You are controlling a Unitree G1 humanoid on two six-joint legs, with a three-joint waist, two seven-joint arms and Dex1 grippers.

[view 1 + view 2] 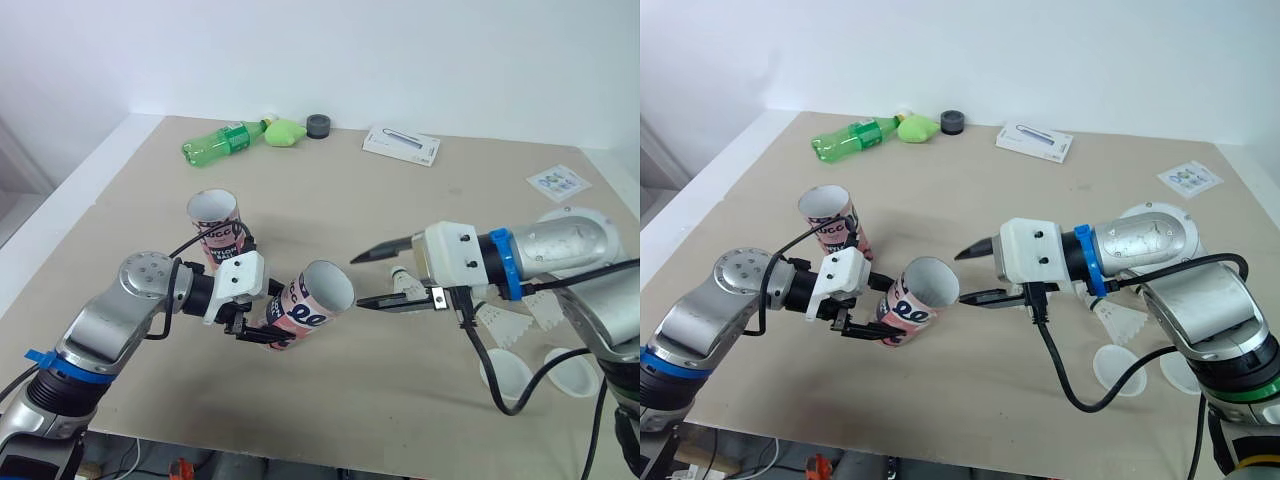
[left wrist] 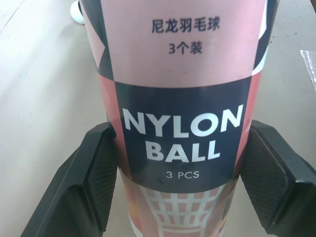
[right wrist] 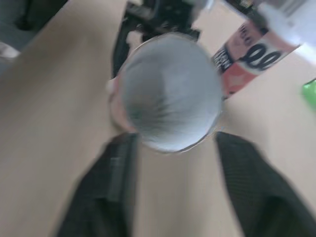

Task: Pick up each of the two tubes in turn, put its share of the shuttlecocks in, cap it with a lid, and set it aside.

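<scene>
**Left eye view.** The left end effector point(image 1: 260, 330) is clamped on the lower body of the held tube point(image 1: 312, 303). That tube is tilted, with its open mouth turned toward the right end effector point(image 1: 357, 282). The right end effector has its fingers apart and empty, just in front of the mouth. The second tube point(image 1: 213, 226) stands upright on the bench point(image 1: 330, 200), just behind the left end effector. The shuttlecocks point(image 1: 500, 325) lie under the right wrist, and the two lids point(image 1: 507, 378) are just in front of them.

**Left wrist view.** Both fingers press flat on the sides of the printed label, so the grip looks square.

**Right wrist view.** The tube mouth sits between the parted fingers, nearly centred. Its contents cannot be told.

**Handling note.** The step in hand is probably loading.
- Hold the tube's tilt steady.
- Bring each shuttlecock in cork-first along the tube's axis.
- Let go only once the skirt is past the rim.
</scene>
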